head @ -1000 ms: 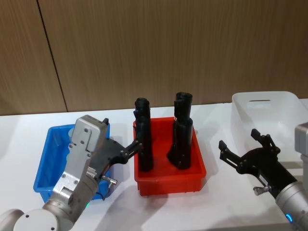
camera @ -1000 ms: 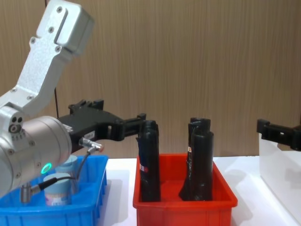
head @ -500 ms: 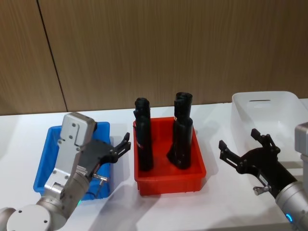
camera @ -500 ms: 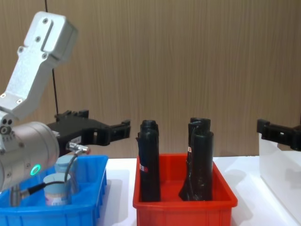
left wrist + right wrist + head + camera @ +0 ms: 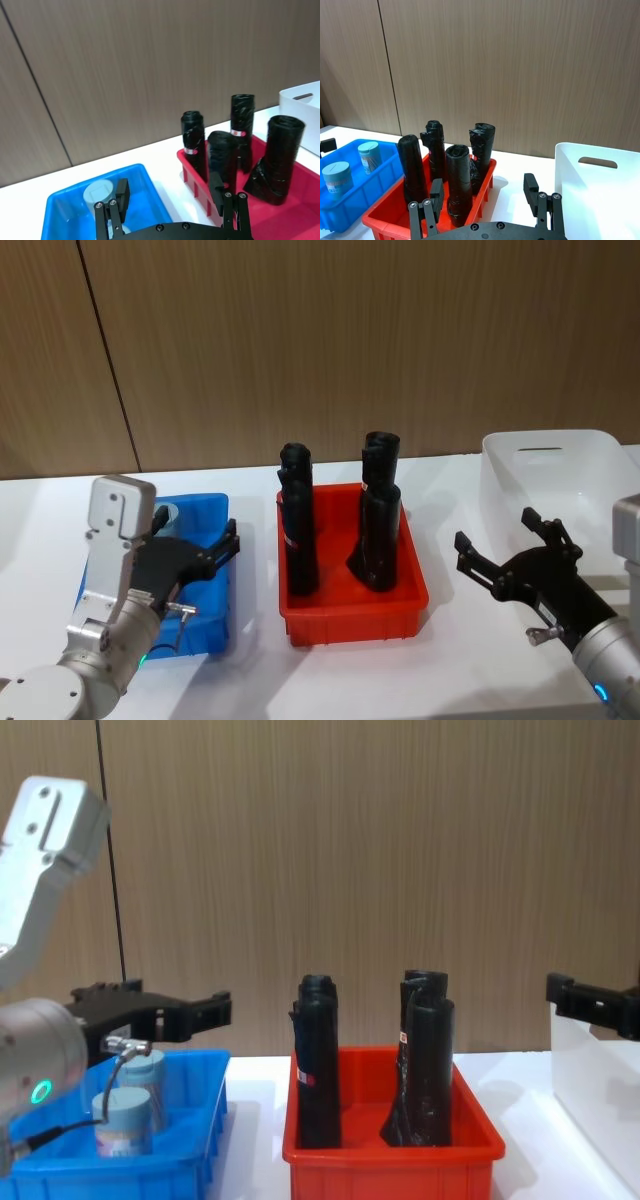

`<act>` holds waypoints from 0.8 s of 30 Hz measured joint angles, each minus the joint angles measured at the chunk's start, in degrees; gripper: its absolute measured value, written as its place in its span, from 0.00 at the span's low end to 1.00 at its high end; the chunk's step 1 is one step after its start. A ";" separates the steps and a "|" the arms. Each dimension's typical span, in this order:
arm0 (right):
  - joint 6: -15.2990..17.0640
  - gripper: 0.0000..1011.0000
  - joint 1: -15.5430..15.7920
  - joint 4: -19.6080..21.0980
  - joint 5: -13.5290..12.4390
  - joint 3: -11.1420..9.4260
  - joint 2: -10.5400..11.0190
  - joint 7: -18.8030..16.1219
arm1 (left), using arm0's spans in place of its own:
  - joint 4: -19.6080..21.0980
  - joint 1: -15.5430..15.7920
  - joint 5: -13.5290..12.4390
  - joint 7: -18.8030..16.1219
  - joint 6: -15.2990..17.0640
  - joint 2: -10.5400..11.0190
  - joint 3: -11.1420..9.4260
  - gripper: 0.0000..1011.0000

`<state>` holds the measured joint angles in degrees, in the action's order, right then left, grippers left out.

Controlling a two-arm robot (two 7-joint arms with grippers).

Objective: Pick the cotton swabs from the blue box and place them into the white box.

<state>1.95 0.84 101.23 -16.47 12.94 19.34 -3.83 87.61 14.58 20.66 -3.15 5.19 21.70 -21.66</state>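
Transfer pending: both cotton swab jars (image 5: 122,1122) stand below the open left gripper (image 5: 228,545); the right gripper (image 5: 495,530) waits open beside the white box (image 5: 600,455).

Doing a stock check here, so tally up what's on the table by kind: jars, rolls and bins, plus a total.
Cotton swab jars: 2
Black rolls: 4
Bins: 3 (blue bin, red bin, white bin)
Total: 9
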 joint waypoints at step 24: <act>0.00 0.99 0.00 0.00 0.00 0.00 0.00 0.00 | -4.77 1.91 4.57 0.47 5.00 -0.19 2.54 0.99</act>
<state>1.95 0.84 101.23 -16.46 12.94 19.33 -3.83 82.84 16.49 25.23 -2.68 10.19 21.51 -19.12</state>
